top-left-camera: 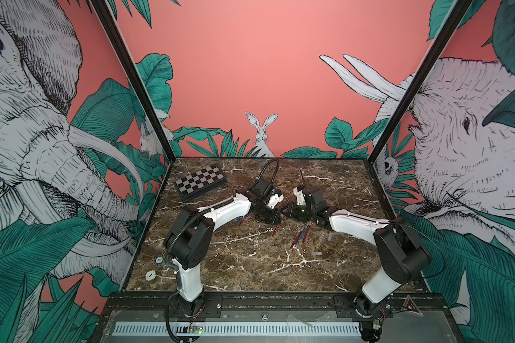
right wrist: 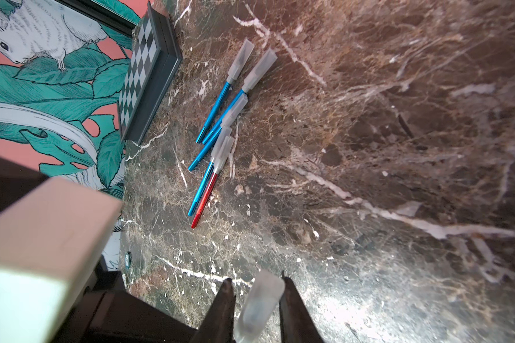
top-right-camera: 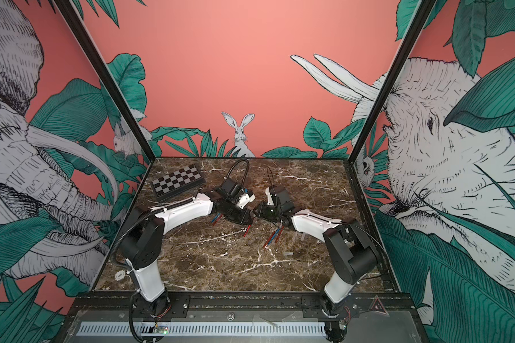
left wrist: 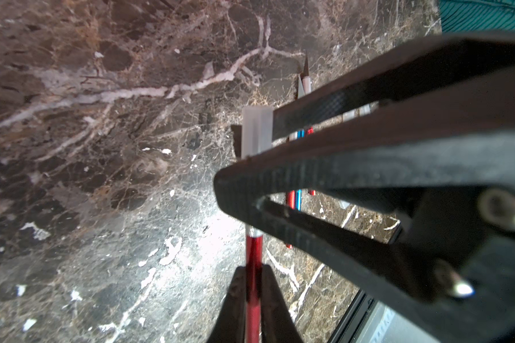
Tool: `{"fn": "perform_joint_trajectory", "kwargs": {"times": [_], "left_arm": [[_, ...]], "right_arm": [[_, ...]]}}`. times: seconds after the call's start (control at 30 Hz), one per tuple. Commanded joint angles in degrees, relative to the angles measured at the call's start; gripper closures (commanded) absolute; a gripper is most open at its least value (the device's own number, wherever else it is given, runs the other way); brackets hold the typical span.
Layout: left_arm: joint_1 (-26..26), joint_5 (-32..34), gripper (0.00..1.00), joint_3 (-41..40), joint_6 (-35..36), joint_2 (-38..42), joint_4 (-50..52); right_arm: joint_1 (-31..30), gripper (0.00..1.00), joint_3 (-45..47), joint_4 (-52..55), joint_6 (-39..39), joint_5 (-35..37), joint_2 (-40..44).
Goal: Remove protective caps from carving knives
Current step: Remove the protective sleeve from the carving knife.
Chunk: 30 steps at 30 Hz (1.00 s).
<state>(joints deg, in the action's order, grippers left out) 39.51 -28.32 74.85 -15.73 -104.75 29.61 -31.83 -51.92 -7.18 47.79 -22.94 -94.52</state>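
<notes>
the left wrist view shows the left gripper (left wrist: 252,277) clamped on a thin red-handled carving knife (left wrist: 254,255). its clear plastic tube cap (left wrist: 256,130) sits between the jaws of the right gripper (left wrist: 249,151); whether they pinch it, i cannot tell. the right wrist view shows capped blue and red knives (right wrist: 223,139) lying near the checkered black-and-silver board (right wrist: 137,86). in both top views the wrists hide the grip over the middle of the brown marble table (top-left-camera: 250,267).

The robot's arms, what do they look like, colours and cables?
Both arms have white shells and black joints. The left arm carries a ribbed black hose; the right arm a thin black cable. The left hand and right hand have black tapered fingers.
</notes>
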Motion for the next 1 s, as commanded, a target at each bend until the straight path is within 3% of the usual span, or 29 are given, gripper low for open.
{"fn": "perform_joint_trajectory", "kwargs": {"times": [0.0, 0.73, 0.97], "left_arm": [[0.31, -0.51, 0.87, -0.68, -0.27, 3.07, -0.43], [0.29, 0.26, 0.87, -2.52, 0.27, 3.54, -0.51], [0.31, 0.49, 0.75, -2.4, -0.09, 3.66, -1.04]], "right_arm": [[-0.51, 0.76, -1.14, -2.13, 0.3, 0.19, -0.93], [-0.6, 0.89, 0.31, -3.65, 3.24, 1.76, -0.56], [-0.64, 0.92, 1.37, -3.2, 6.09, 2.66, 0.36]]}}
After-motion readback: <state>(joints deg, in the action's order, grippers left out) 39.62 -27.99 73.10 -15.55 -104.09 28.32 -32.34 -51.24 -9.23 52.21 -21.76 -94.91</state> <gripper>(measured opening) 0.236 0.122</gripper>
